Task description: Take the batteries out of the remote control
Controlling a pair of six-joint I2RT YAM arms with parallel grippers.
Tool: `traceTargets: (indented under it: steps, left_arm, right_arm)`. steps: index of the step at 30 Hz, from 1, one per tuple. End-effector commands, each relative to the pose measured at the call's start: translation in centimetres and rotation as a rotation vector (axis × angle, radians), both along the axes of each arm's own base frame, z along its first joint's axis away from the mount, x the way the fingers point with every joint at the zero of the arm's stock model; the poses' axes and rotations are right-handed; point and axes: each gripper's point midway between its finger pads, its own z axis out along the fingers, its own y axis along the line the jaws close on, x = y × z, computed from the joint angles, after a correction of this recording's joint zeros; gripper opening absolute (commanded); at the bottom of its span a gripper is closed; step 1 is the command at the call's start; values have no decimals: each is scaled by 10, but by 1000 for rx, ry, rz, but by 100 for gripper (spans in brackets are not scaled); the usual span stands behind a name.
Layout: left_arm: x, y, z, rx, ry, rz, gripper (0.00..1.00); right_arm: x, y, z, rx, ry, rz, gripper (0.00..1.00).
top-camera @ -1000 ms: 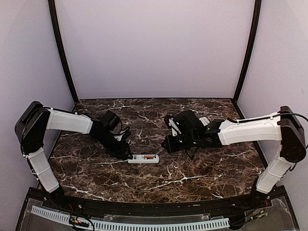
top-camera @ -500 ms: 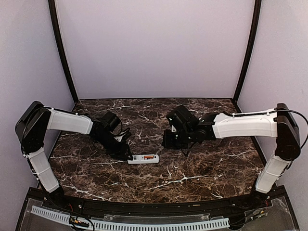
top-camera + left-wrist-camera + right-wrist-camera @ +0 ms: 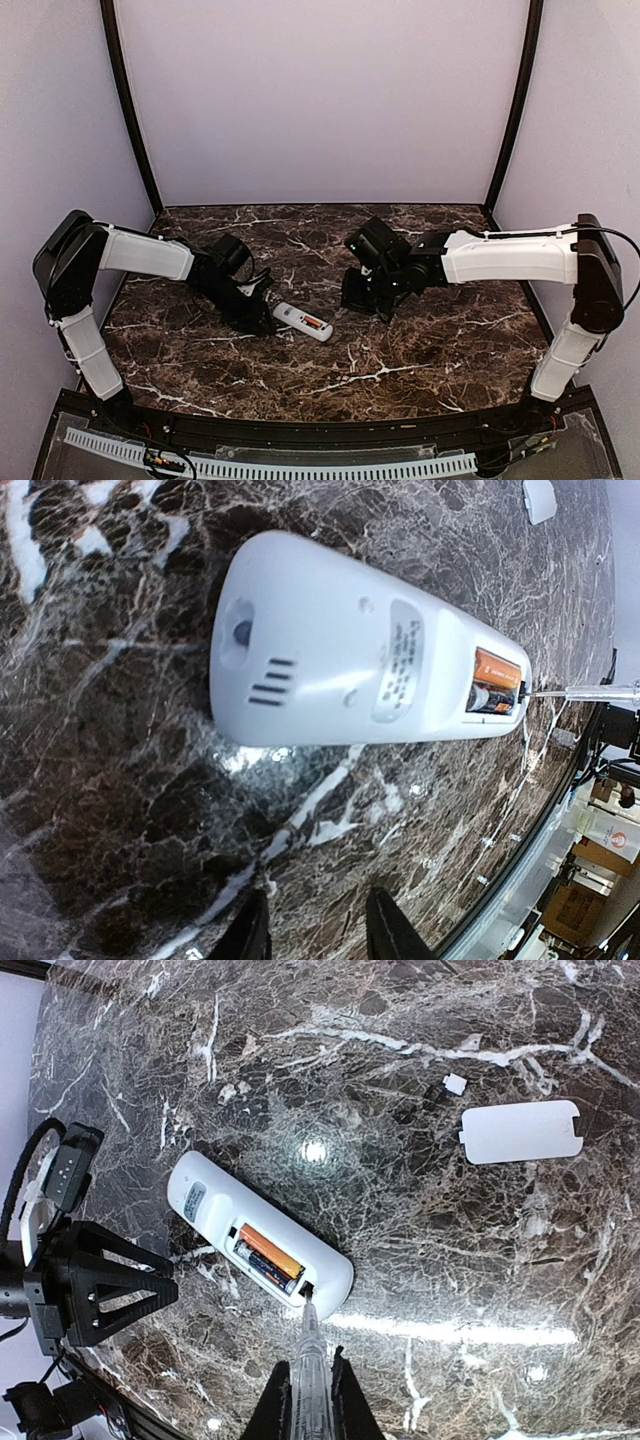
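Left gripper (image 3: 315,935) sits low by the remote's closed end; fingers spread, nothing between them, and whether they touch the shell I cannot tell; white remote control (image 3: 303,322) lies back-up and slanted, mid marble table (image 3: 430,350); smooth rounded glossy plastic; one orange and one dark blue battery side by side in the open bay, thin cylinders with dark ends; metal rod (image 3: 308,1340) has its tip at the bay's end wall; right gripper (image 3: 308,1412) fingers pinch the rod's clear handle; flat white battery cover (image 3: 520,1132) well apart, right side of the right wrist view. Judgement: lever under a cell end at a shallow angle, slowly; left should brace the shell, likely slippery on polished stone.
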Motion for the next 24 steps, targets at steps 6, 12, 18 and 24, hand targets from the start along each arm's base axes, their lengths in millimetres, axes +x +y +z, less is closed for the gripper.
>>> traceTargets:
  steps: [6,12,18,24]
  left_arm:
    - [-1,1,2,-6,1,-8,33]
    - [19,0,25,-9,-104,6,40]
    - [45,2,43,26,-197,15,55]
    - [55,-6,33,24,-173,14,64]
  right_arm:
    - [2,-5,3,-14,0,-58,0]
    - [6,-7,6,-16,-16,-77,0]
    - [10,-7,15,-5,-45,-89,0]
    - [11,-3,16,4,-42,-83,0]
